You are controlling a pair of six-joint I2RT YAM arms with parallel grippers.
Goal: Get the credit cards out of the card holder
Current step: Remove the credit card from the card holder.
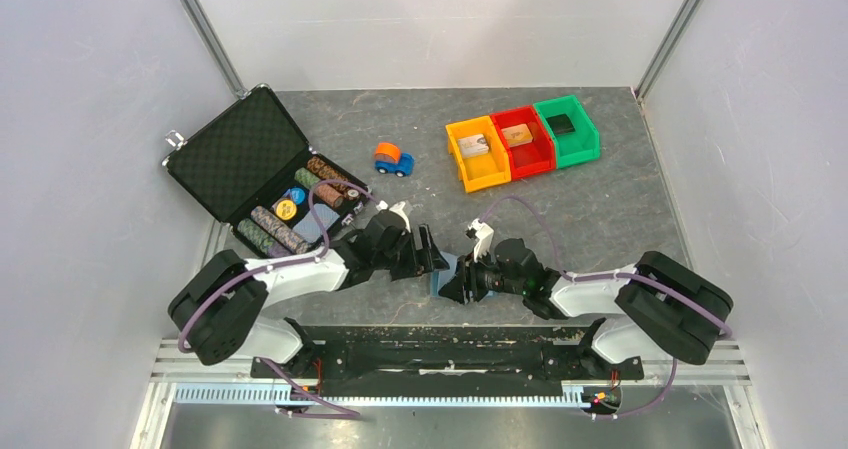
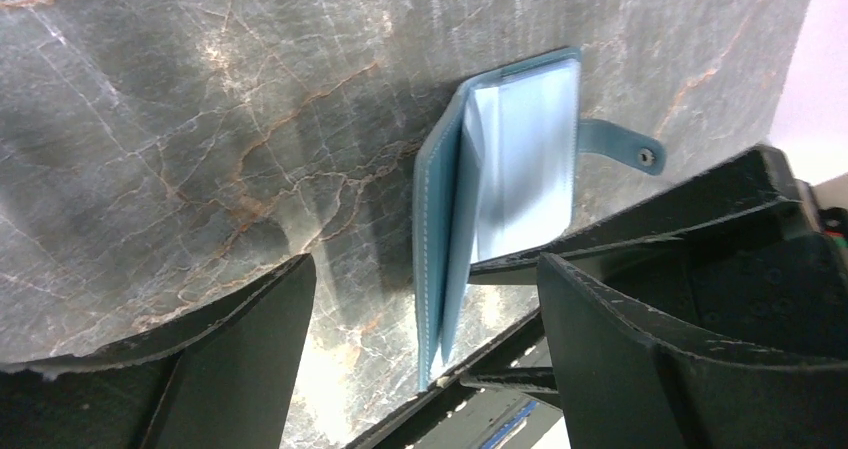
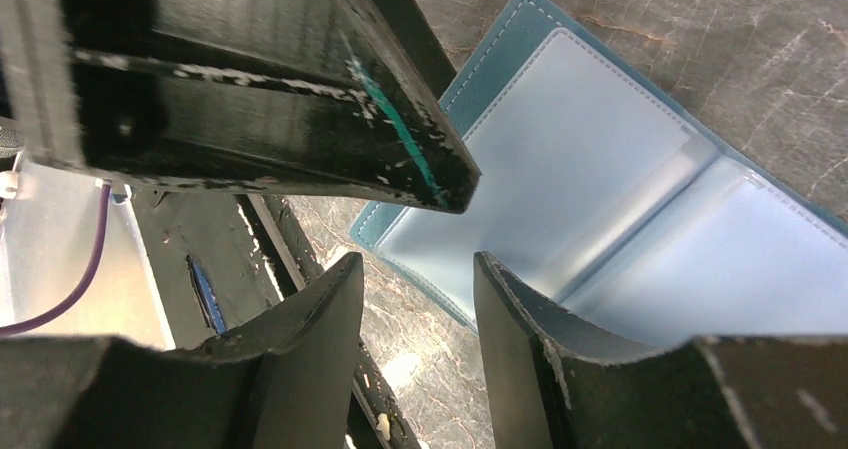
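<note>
The left end effector (image 2: 420,269) is spread wide and holds nothing. The right end effector (image 3: 418,264) is partly spread, with one finger (image 3: 560,369) lying on the card holder (image 2: 525,159). The blue holder sits half open on the desk (image 2: 200,119) between them, one side standing up.

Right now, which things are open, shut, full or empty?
card holder: open, one half standing up; visible pockets look empty.
left gripper: open, holding nothing.
right gripper: open, one finger over the card holder.
black case: open, chips inside.
toy car: upright.
yellow bin, red bin, green bin: one small thing inside each.
</note>
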